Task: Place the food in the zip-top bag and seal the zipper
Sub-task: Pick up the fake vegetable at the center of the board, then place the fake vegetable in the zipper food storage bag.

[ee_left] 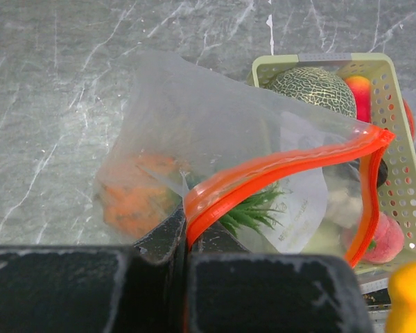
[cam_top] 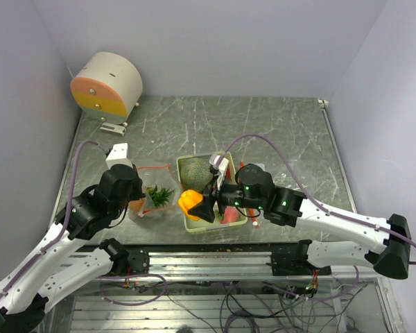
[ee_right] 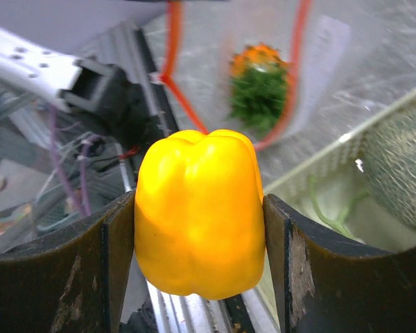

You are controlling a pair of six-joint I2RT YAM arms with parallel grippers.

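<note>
The clear zip-top bag point(ee_left: 194, 132) with an orange zipper point(ee_left: 277, 170) lies left of the basket, mouth held open. My left gripper point(ee_left: 184, 243) is shut on the zipper rim. Inside the bag lie an orange bumpy fruit point(ee_left: 135, 198) and a green leafy sprig point(ee_left: 253, 208); both also show in the right wrist view point(ee_right: 260, 83). My right gripper point(ee_right: 197, 229) is shut on a yellow pepper point(ee_right: 197, 211), held above the basket's left edge point(cam_top: 191, 202). The netted melon point(cam_top: 196, 170) sits in the basket. A pink piece point(ee_left: 388, 239) lies there too.
The pale green basket point(cam_top: 184, 161) stands mid-table, right of the bag. A round white and orange device point(cam_top: 107, 84) sits at the back left. The metal frame rail point(cam_top: 215, 260) runs along the near table edge.
</note>
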